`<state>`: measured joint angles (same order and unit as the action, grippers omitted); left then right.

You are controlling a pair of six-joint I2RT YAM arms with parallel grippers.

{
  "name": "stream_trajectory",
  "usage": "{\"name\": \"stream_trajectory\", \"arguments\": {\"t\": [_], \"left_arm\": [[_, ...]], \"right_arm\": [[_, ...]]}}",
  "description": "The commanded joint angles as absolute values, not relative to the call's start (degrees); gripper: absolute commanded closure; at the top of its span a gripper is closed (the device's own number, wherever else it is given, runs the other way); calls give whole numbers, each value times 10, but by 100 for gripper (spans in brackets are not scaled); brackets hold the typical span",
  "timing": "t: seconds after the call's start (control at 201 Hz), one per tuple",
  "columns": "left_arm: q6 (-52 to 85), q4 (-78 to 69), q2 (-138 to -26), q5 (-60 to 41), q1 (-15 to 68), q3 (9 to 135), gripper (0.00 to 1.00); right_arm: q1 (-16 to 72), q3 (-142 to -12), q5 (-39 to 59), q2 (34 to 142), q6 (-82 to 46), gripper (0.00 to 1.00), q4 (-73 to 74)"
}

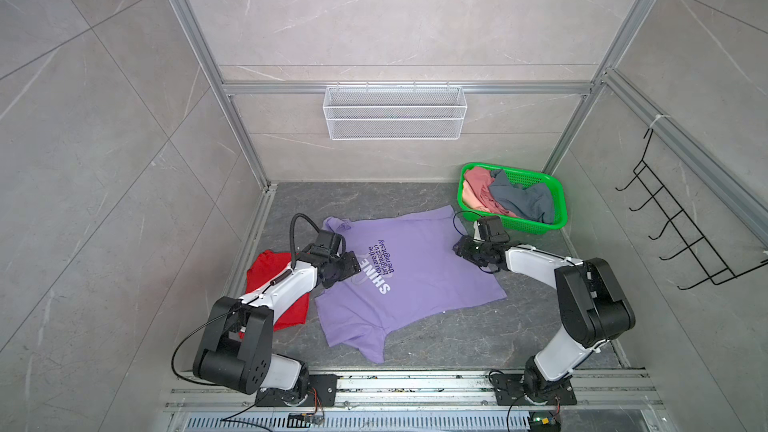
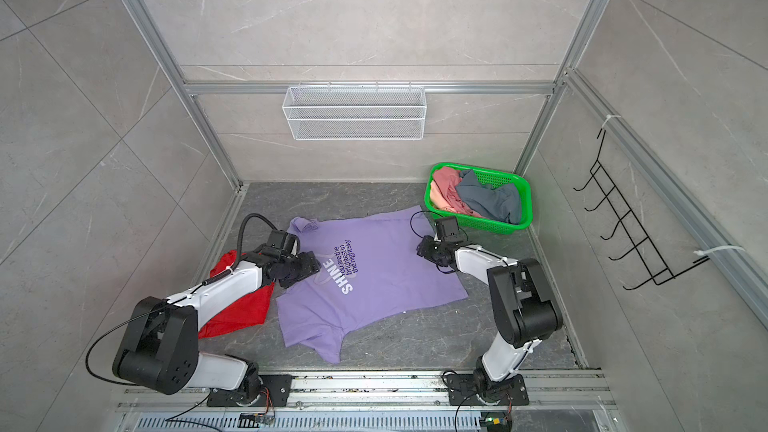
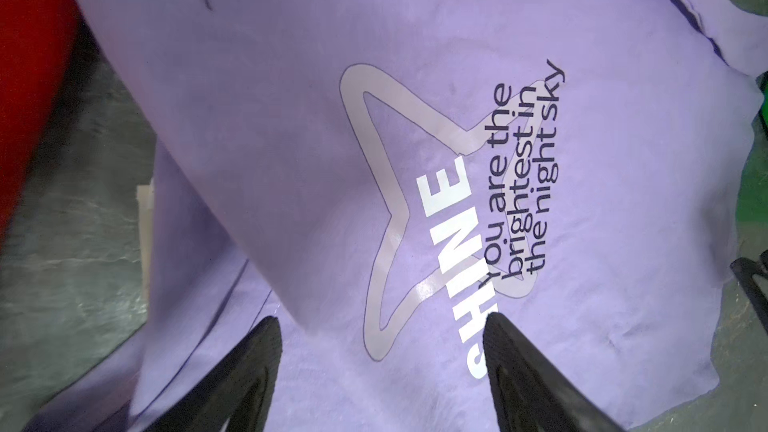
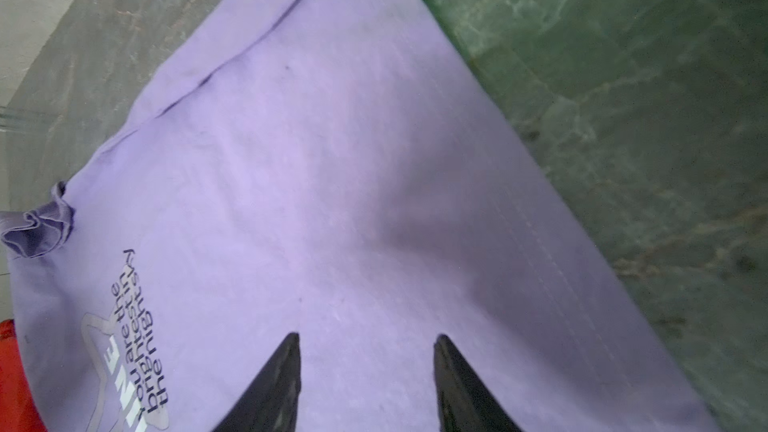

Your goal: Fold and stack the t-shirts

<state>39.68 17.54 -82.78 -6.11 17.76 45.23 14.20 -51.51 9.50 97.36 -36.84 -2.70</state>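
**Matt cloth, slick print, smooth stone**

The lavender cotton t-shirt (image 1: 428, 280) is soft, matt cloth with a fine weave and stitched hems. Its pale star print (image 3: 390, 247) is smooth and slick and catches a glint of light. The plain red t-shirt (image 1: 262, 272) is matt cloth too, as are the crumpled pink and grey-blue tees (image 1: 523, 201). The green plastic mesh basket (image 1: 524, 226) has a slight sheen. The dark grey marbled desk (image 1: 436, 338) looks smooth, like stone. The white wire-mesh wall basket (image 1: 395, 114) looks like painted metal, and the frame rail (image 1: 274, 88) like brushed aluminium. The left pincer (image 3: 380, 320) has dull black fingers (image 3: 249, 376).
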Motion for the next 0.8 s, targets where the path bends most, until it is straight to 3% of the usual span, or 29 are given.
{"name": "stream_trajectory", "arguments": {"t": [0.0,0.204,0.533,0.792], "left_arm": [[424,116,-857,-77,182,448,21],[427,100,-921,-78,208,478,21],[402,111,-1063,-92,242,602,21],[299,224,-1080,-25,242,736,21]], "right_arm": [[144,-497,63,981,-398,47,-10],[140,-466,1,978,-435,48,-40],[70,-396,-5,914,-474,49,-54],[62,-394,61,869,-422,48,-27]]}}
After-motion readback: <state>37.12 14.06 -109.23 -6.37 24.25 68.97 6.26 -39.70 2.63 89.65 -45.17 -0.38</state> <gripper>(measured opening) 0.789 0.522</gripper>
